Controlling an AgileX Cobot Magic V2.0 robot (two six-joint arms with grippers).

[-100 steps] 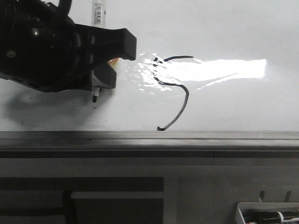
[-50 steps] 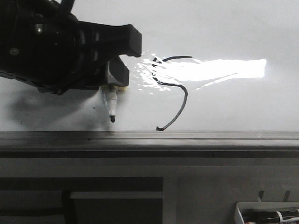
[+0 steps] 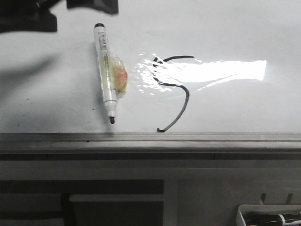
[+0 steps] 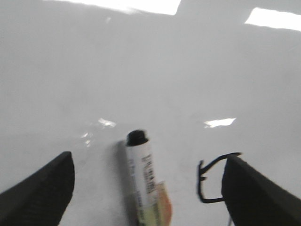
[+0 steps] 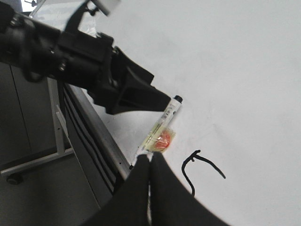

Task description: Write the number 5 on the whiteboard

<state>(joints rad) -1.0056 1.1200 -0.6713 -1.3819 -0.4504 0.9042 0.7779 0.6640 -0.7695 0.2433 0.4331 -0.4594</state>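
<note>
The number 5 (image 3: 188, 96) is a thin black line on the glossy whiteboard (image 3: 235, 28), beside the glare patch. A white marker (image 3: 108, 75) with a yellow-orange tape wrap lies flat on the board to the left of it, tip toward the rail. My left gripper (image 4: 148, 161) hangs open above the marker, one finger to each side, touching nothing. In the front view only its dark fingers (image 3: 91, 4) show at the top left. My right gripper (image 5: 150, 157) is shut and empty, off the board's near edge, looking at the marker (image 5: 164, 125) and the 5 (image 5: 207, 165).
A grey metal edge rail (image 3: 150, 139) runs along the board's near side. Below it are a dark grey panel with a recess (image 3: 113, 202) and, at the lower right, a white tray (image 3: 270, 216) holding markers. The left arm (image 5: 94, 70) reaches over the board's corner.
The left gripper lowered the marker to the board, let go of it and rose up and away. The marker now lies free on the board.
</note>
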